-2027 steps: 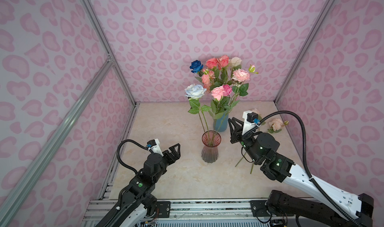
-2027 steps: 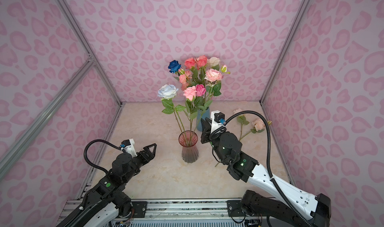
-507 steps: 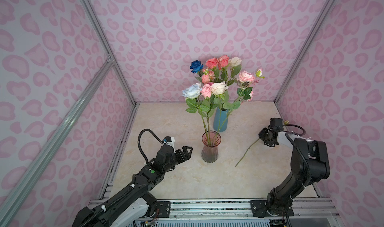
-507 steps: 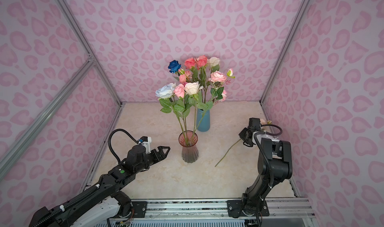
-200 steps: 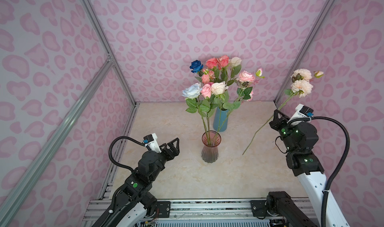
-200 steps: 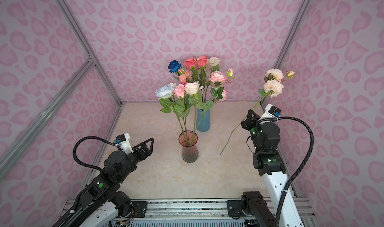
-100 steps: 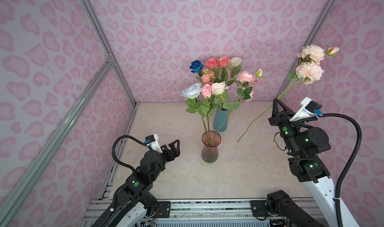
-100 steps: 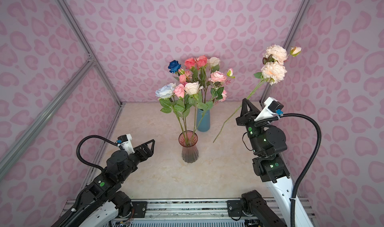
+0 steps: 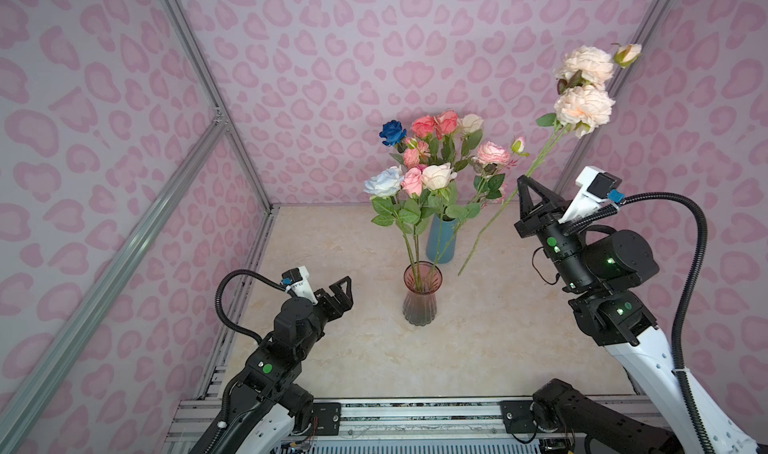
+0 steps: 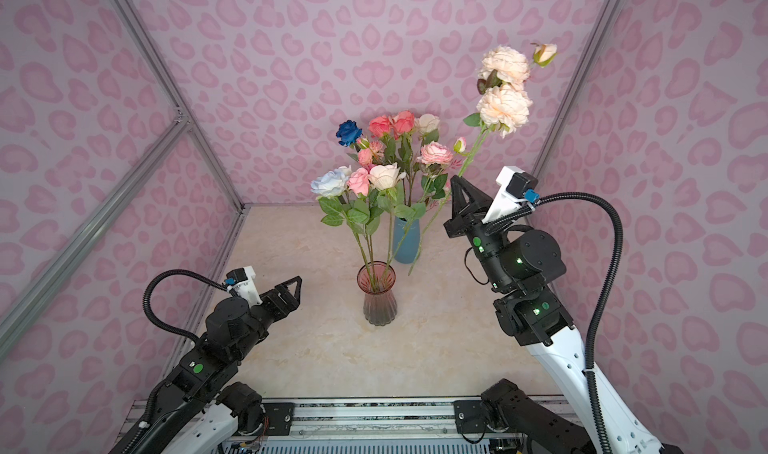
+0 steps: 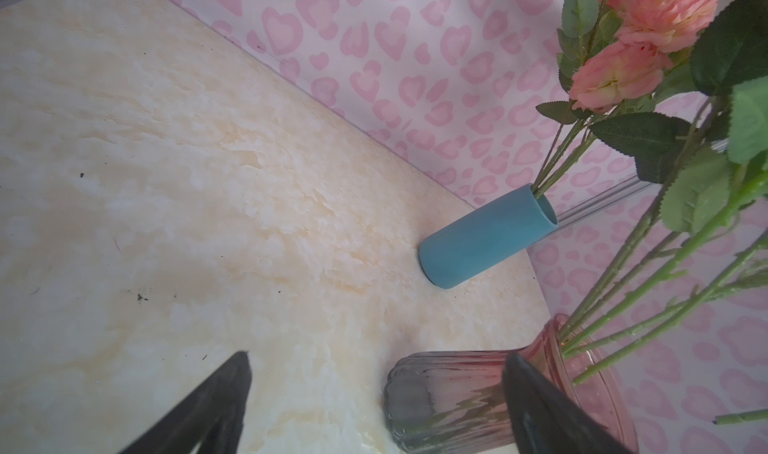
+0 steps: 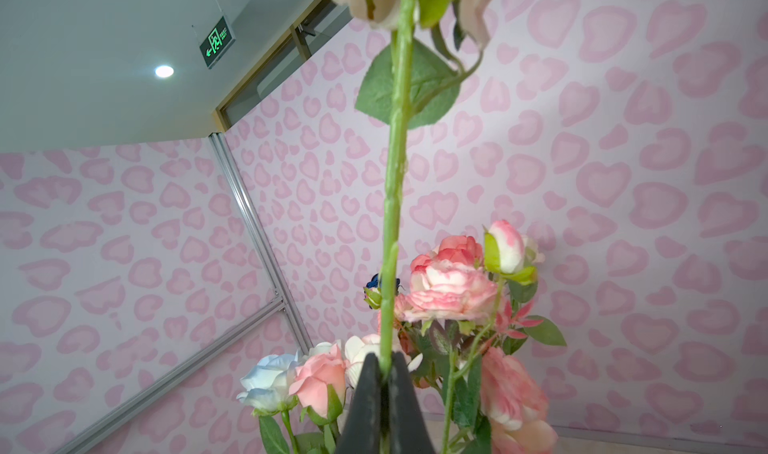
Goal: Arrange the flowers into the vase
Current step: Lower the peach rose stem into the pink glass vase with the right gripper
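A pink glass vase (image 9: 420,298) (image 10: 379,300) (image 11: 457,402) stands mid-table, holding a pale blue, a pink and a cream rose (image 9: 409,179). Behind it a blue vase (image 9: 442,240) (image 11: 486,240) carries several flowers (image 9: 440,136), among them a deep blue one. My right gripper (image 9: 524,179) (image 10: 456,178) (image 12: 384,358) is shut on the stem of a cream peony spray (image 9: 584,107) (image 10: 503,105), held high at the right. Its stem tail (image 9: 478,244) slants down toward the vases. My left gripper (image 9: 338,296) (image 11: 376,356) is open and empty, left of the pink vase.
Pink heart-patterned walls enclose the marble-look tabletop (image 9: 478,348) on three sides, with aluminium frame posts (image 9: 216,111) in the corners. A metal rail (image 9: 415,414) runs along the front edge between the two arm bases.
My right gripper has risen with the peony spray, lifting the blooms higher and leftward, in front of the back wall. The left arm has stayed almost still, jaws open.
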Controlling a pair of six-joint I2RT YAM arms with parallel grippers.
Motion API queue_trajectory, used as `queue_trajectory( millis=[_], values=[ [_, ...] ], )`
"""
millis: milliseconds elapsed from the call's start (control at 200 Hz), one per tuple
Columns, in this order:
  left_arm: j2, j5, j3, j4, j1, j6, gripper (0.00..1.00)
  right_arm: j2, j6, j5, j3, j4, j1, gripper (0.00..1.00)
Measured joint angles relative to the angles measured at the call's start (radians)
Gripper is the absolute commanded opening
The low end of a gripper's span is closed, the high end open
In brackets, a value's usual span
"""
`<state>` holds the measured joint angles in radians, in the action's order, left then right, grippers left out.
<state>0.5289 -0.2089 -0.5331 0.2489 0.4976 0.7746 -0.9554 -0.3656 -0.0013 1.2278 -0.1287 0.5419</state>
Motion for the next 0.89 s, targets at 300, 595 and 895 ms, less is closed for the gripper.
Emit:
queue_trajectory(
  millis=[300, 595, 895],
  values=[
    [-0.003, 0.011, 0.014, 0.018, -0.005, 0.001, 0.96, -0.112, 0.071, -0.019, 0.054, -0.063, 0.140, 0.03],
    [-0.018, 0.011, 0.026, 0.020, -0.006, 0.005, 0.95, -0.216, 0.100, -0.029, 0.069, -0.146, 0.188, 0.03],
    [-0.041, 0.010, 0.039, 0.041, -0.006, 0.011, 0.95, -0.243, 0.092, -0.023, 0.000, -0.172, 0.204, 0.03]
  ],
)
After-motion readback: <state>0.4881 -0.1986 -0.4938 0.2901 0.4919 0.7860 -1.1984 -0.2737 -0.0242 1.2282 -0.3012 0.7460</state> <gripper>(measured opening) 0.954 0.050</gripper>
